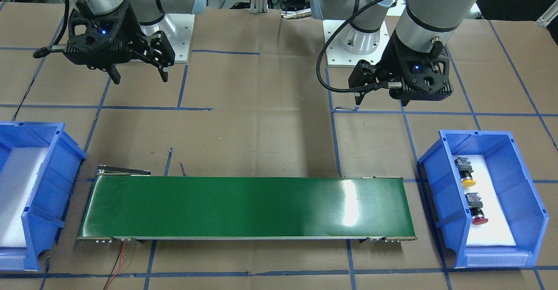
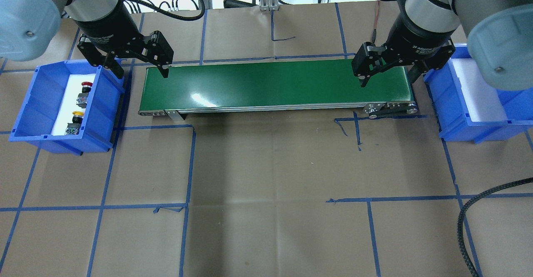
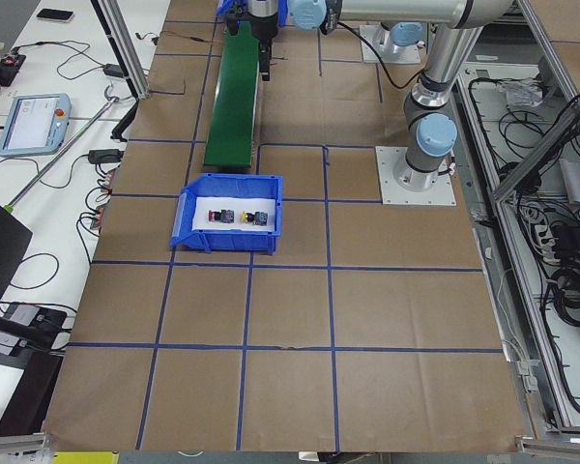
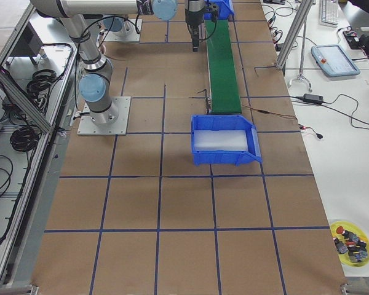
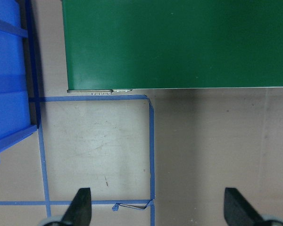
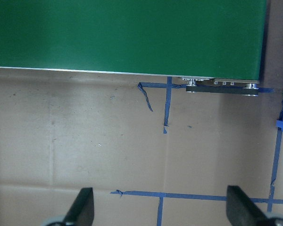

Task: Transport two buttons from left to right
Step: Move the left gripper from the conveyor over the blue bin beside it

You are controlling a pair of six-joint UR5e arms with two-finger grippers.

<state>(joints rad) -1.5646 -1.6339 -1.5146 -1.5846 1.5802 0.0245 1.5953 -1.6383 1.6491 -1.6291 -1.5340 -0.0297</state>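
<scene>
The yellow button and the red button lie on white foam in the blue left bin. They also show in the overhead view, red and yellow. My left gripper is open and empty. It hovers over bare paper near the green conveyor belt's left end, on the robot's side; its fingertips stand wide apart. My right gripper is open and empty above the paper near the belt's right end, its fingertips wide apart too.
The blue right bin holds only white foam and stands past the belt's right end. A braided cable loops in at the near right. A yellow dish of spare parts sits off the table.
</scene>
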